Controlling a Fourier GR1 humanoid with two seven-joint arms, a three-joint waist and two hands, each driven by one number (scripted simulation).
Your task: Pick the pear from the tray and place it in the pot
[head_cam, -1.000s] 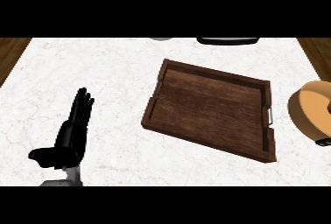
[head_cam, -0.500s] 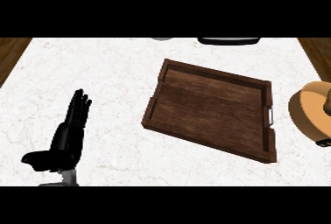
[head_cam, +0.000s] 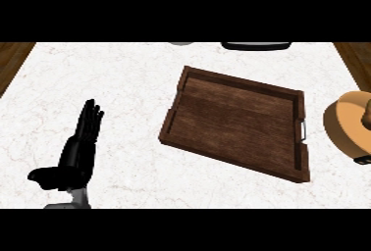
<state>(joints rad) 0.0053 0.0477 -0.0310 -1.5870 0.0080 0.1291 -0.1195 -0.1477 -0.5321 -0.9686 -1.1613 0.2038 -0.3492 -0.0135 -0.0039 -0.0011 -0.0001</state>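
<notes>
The dark wooden tray (head_cam: 190,105) lies tilted in the middle of the white marble counter, and its floor is bare; no pear shows on it. A round tan-orange pot (head_cam: 334,122) is cut off by the right edge, with a small black part (head_cam: 361,159) at its lower side. What it holds I cannot tell. My left hand (head_cam: 76,159) rests at the lower left, well clear of the tray, fingers straight and pointing away, thumb out to the left, holding nothing. My right hand does not show.
A dark round object (head_cam: 255,45) and a small grey one (head_cam: 181,43) poke in at the counter's far edge. Wooden floor shows past the counter's left (head_cam: 13,59) and right corners.
My left hand has barely moved, its thumb swinging out a little and then slightly back in. The tray and the pot have not moved.
</notes>
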